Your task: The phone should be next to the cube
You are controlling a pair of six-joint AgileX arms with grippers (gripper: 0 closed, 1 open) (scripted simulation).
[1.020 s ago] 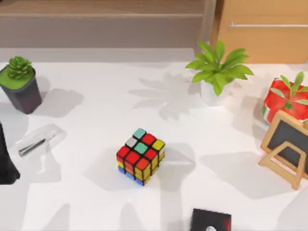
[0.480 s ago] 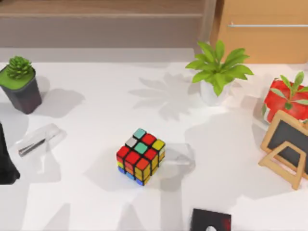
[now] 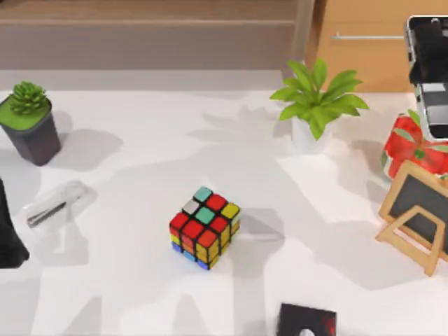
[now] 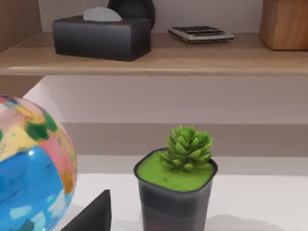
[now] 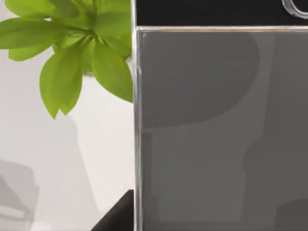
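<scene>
The cube [image 3: 204, 227], black-framed with coloured stickers, sits on the white table a little left of centre. The phone [image 3: 421, 49], silver-rimmed with a dark face, hangs high at the top view's far right, over the red pot and far from the cube. In the right wrist view its grey screen [image 5: 216, 125] is very close, with a dark fingertip [image 5: 117, 217] at its edge. My right gripper [image 3: 432, 84] is shut on the phone. My left arm [image 3: 8, 234] stays parked at the table's left edge, one dark finger [image 4: 91, 215] in its wrist view.
A succulent in a dark pot [image 3: 29, 122] stands back left, with a small clear object [image 3: 54, 204] near it. A leafy plant [image 3: 316, 105], a red pot [image 3: 409, 145] and a wooden-framed chalkboard [image 3: 416, 217] stand at the right. A black square [image 3: 306, 320] lies at the front.
The phone has come into the top view at the upper right, where nothing showed before, and the shadows on the table have shifted. The cube and the left arm have not moved.
</scene>
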